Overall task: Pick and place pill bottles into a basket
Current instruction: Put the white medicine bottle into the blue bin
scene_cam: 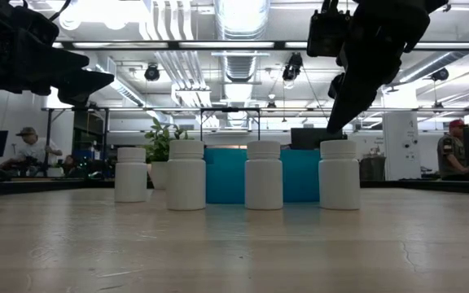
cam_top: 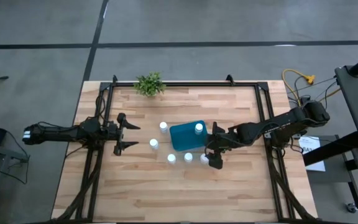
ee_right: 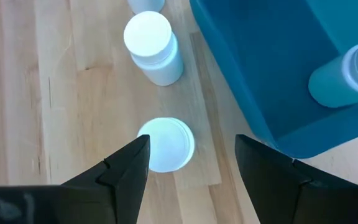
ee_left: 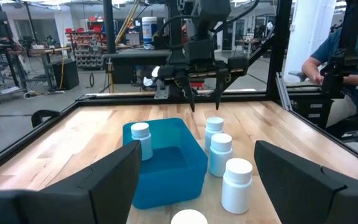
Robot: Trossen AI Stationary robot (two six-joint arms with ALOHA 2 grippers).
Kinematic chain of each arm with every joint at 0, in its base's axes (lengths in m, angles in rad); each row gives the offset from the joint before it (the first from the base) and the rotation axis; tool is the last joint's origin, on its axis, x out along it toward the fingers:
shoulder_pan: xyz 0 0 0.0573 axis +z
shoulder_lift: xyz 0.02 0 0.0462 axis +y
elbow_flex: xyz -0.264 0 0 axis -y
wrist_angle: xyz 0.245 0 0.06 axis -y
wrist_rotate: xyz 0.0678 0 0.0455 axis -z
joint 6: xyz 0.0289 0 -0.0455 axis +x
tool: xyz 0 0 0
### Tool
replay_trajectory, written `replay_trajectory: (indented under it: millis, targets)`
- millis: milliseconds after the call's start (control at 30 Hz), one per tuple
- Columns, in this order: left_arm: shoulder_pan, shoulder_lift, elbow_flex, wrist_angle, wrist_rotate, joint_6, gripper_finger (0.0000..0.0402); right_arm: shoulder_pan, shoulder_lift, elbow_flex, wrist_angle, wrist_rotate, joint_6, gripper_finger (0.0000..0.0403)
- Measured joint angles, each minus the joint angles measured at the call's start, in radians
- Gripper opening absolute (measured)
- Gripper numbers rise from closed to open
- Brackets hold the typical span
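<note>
The right claw (ee_right: 188,163), fingers apart, hangs directly over an upright bottle (ee_right: 165,144) standing on the surface just beside the basket (ee_right: 278,68). The left claw (cam_top: 124,132), also apart, waits farther off.

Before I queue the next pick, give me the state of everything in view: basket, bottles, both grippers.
Basket: upright, holding one bottle.
Bottle in basket: upright, capped.
Five bottles on table: upright, capped, outside the basket.
Right gripper: jaws open, poised over one table bottle, not closed on it.
Left gripper: jaws open, empty, waiting apart from the bottles.
</note>
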Motion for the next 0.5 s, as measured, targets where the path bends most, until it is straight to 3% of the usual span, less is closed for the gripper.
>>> replay_trajectory:
  millis: [500]
  targets:
    - [0.000,0.001,0.000,0.001,0.000,0.000,0.0295,0.000,0.031,0.002,0.025,-0.052,0.007,0.0226]
